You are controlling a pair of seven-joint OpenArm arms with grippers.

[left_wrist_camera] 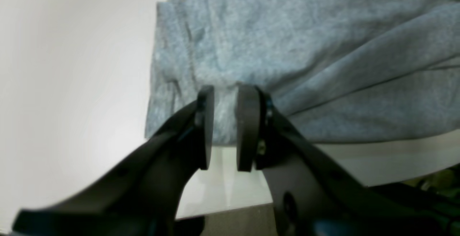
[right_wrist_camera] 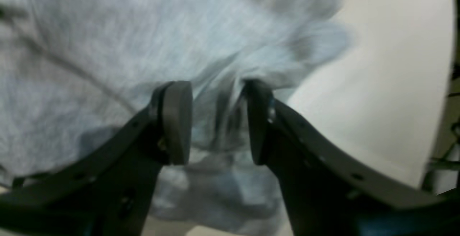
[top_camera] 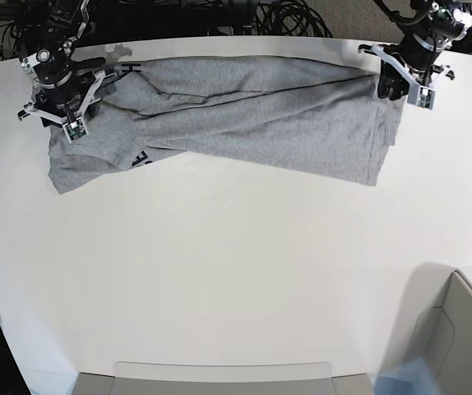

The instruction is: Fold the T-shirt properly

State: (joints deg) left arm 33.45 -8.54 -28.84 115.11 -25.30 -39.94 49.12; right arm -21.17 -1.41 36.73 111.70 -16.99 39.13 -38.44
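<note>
The heather-grey T-shirt (top_camera: 261, 123) lies stretched along the far side of the white table (top_camera: 236, 263), folded lengthwise, with some black lettering (top_camera: 141, 158) showing near its left end. My left gripper (left_wrist_camera: 226, 121) (top_camera: 388, 86) is at the shirt's right end in the base view. Its pads stand close together with nothing pinched between them. My right gripper (right_wrist_camera: 217, 121) (top_camera: 76, 123) is at the shirt's left end. Its pads stand wider apart around bunched fabric (right_wrist_camera: 107, 49), and that view is blurred.
The shirt sits close to the table's far edge, with black cables (top_camera: 293, 16) behind it. A grey bin (top_camera: 458, 329) stands at the near right corner and a flat grey tray edge (top_camera: 219, 378) runs along the near side.
</note>
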